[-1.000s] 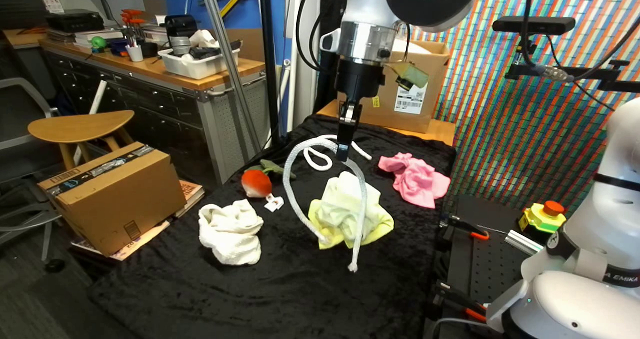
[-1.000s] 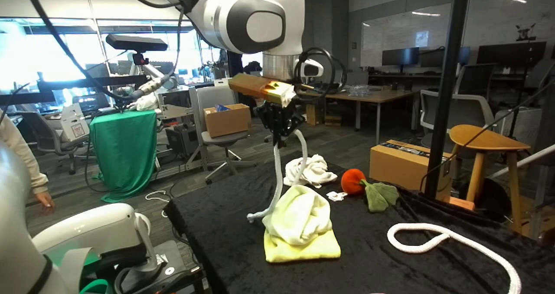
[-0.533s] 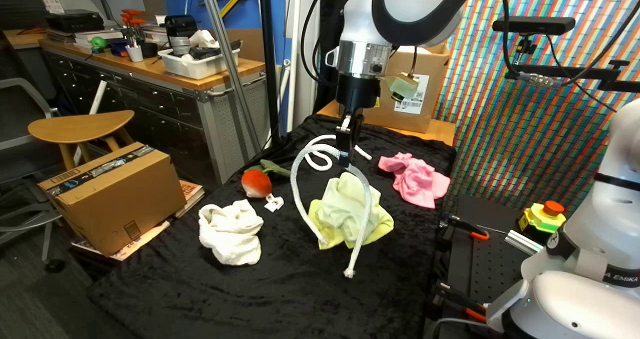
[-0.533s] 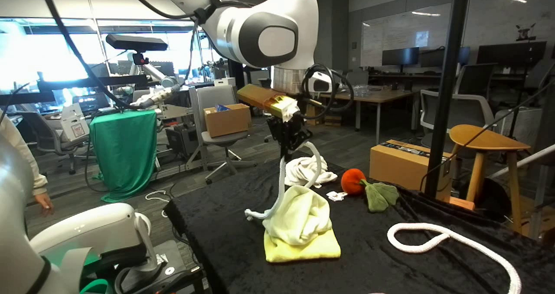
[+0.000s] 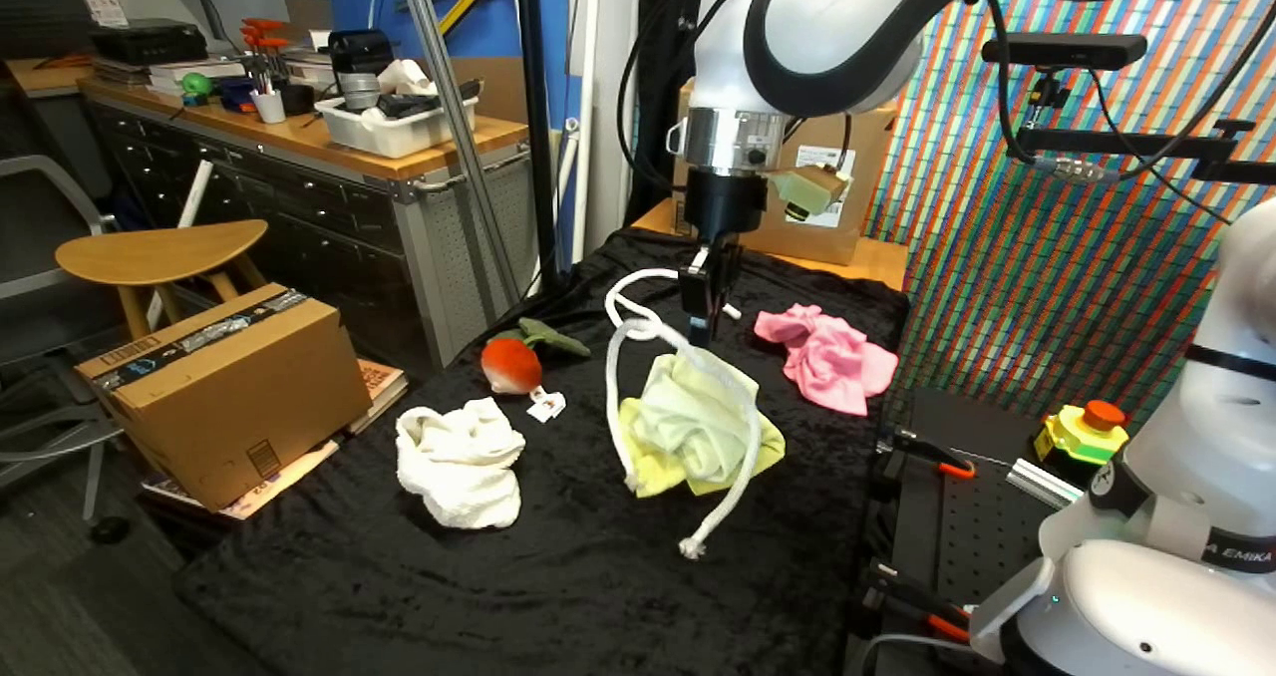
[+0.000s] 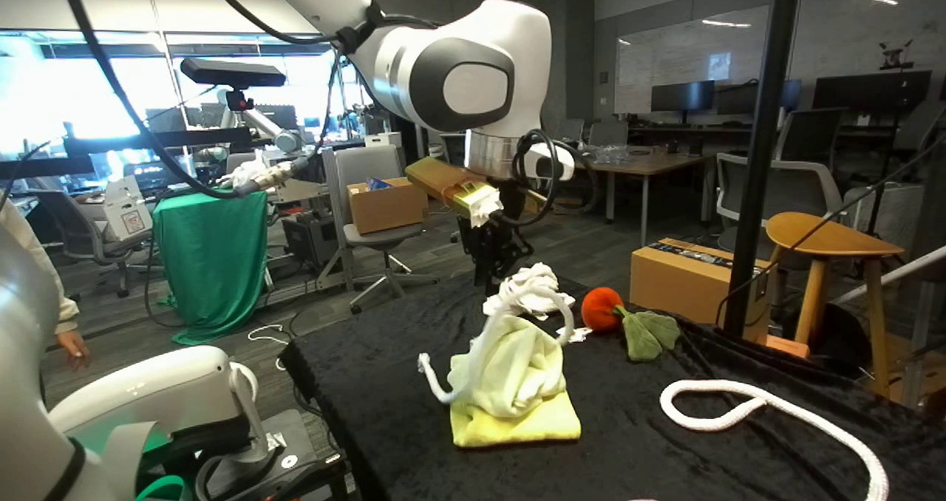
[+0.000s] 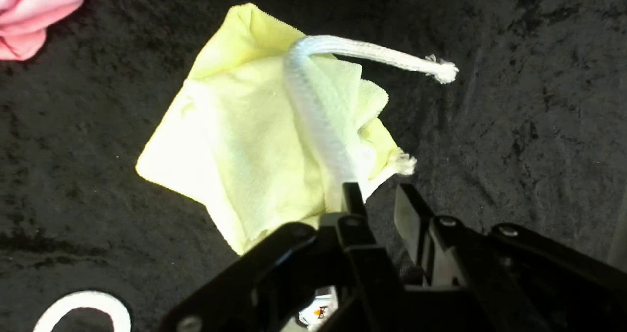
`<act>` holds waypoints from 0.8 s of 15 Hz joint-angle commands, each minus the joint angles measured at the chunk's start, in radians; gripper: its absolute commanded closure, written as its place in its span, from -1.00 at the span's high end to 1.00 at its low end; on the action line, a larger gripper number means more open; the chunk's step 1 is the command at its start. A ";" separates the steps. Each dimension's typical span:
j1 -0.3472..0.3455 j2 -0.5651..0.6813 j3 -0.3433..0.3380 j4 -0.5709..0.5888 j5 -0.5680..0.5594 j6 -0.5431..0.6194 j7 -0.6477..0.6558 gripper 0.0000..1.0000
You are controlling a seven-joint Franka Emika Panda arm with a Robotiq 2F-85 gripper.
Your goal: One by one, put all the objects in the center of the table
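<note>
My gripper (image 7: 378, 189) is open above the table (image 5: 558, 596), with only dark table surface showing between its fingers. Free of the jaws, a white rope (image 5: 748, 457) arches over a pale cloth (image 6: 517, 368) bunched on top of a yellow-green cloth (image 6: 517, 423). Whether the rope's arch rests on them everywhere, I cannot tell. Another white rope (image 6: 702, 425) lies looped on the black fabric. A white cloth (image 5: 461, 472) and a red ball-like thing (image 5: 510, 367) with green leaves lie to one side. Toward the robot's base sits a pink cloth (image 5: 837, 362).
Off the table's edge stands a brown cardboard box (image 5: 224, 387), with a wooden stool (image 5: 159, 253) behind it. A larger box (image 5: 867, 172) is at the far end. A black post (image 6: 757, 176) rises beside the table, and tools lie on a perforated plate (image 5: 962, 536).
The gripper has come down and then opened, letting go of the white rope. The rope's arch has dropped away from the fingers toward the stacked cloths.
</note>
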 commanded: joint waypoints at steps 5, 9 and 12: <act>-0.009 -0.026 0.000 -0.002 -0.008 0.008 0.039 0.77; -0.006 -0.015 0.011 0.047 -0.050 0.018 0.051 1.00; -0.002 0.015 0.020 0.122 -0.084 0.024 0.053 1.00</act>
